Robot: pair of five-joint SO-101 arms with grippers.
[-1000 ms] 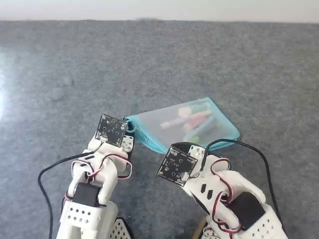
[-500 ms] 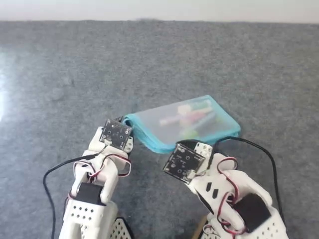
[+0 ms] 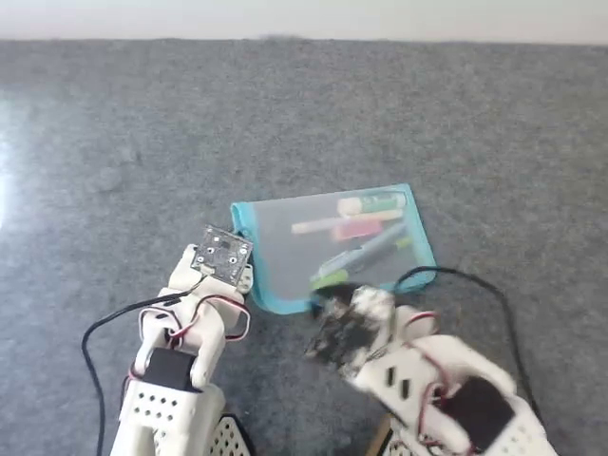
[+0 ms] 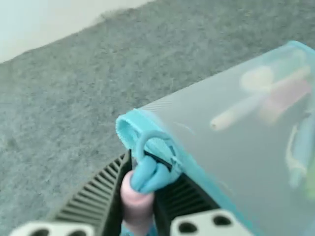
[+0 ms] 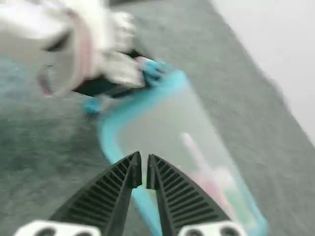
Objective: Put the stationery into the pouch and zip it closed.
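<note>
The stationery [image 3: 356, 228] is sitting inside the pouch [image 3: 285, 249], flat on the grey table [image 3: 142, 123]. The left gripper [image 4: 140, 196] is clamping its corner tab [image 4: 155, 169]. The right gripper [image 5: 140, 172] is hovering closed and empty. I cannot tell whether it is zipped shut.

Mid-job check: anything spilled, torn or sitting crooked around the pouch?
Nothing spilled: the pens lie inside the pouch. One oddity: its corner tab is bunched up in the left gripper.
</note>
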